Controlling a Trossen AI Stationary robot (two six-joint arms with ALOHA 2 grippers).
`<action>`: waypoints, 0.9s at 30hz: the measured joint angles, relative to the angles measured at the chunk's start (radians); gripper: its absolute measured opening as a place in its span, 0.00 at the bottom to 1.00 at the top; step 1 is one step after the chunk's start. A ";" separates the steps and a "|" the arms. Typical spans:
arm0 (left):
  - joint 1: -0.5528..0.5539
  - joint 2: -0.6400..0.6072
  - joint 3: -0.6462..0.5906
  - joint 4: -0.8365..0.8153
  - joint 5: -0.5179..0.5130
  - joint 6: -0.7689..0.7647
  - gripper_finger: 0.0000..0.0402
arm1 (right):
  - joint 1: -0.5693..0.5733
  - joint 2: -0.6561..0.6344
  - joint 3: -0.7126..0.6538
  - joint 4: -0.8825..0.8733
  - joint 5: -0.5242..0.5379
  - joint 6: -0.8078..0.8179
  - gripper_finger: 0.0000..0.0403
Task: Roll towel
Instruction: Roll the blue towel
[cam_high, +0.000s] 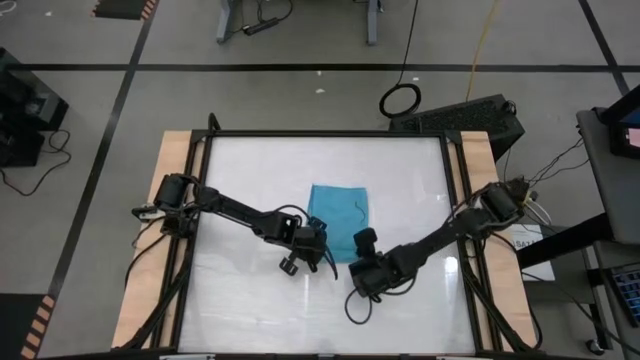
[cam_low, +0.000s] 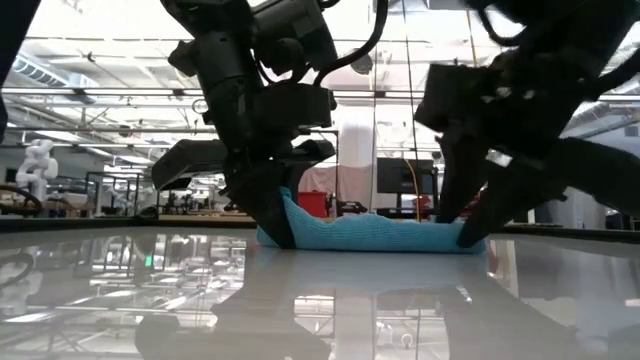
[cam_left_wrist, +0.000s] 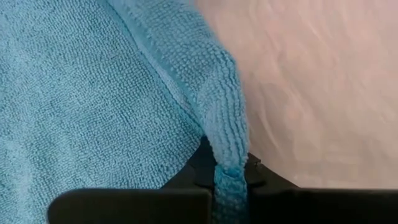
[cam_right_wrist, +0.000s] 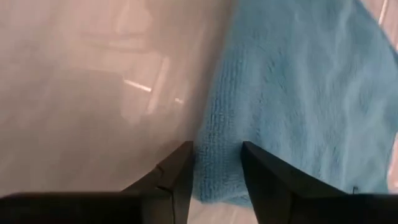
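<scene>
The teal-blue towel (cam_high: 338, 207) lies spread on the white table (cam_high: 250, 170), a little toward the far side of its middle. My left gripper (cam_high: 317, 238) is at the towel's near left corner and is shut on it; that corner stands up off the table in the low view (cam_low: 287, 208). My right gripper (cam_high: 362, 244) is at the towel's near right corner, pointing down. Its open fingers (cam_right_wrist: 180, 177) stand on either side of that corner (cam_right_wrist: 217, 168), tips at the table. The rest of the towel (cam_low: 380, 235) lies flat. My left gripper pinches the hemmed edge of the towel at its near left corner (cam_left_wrist: 227, 163) between its two fingers. It comes from above, slanting from the table's left side. The corner is raised off the table and the edge runs up from the flat cloth (cam_left_wrist: 74, 106) into the fingers.
Wooden strips (cam_high: 172, 160) and a black frame edge the table's left and right sides. A dark keyboard (cam_high: 470, 115) and a coiled cable (cam_high: 400, 98) lie beyond the far right corner. Bare white tabletop (cam_high: 260, 310) stretches toward the near edge.
</scene>
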 joint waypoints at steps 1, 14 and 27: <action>0.000 0.000 0.000 -0.006 0.001 0.000 0.04 | -0.009 0.001 0.000 -0.005 -0.011 0.027 0.31; -0.006 -0.108 -0.007 -0.156 -0.063 -0.053 0.51 | -0.049 -0.003 -0.022 -0.004 -0.193 0.243 0.03; -0.200 -0.199 -0.012 -0.069 -0.231 0.011 0.55 | -0.056 -0.002 -0.024 0.025 -0.228 0.239 0.01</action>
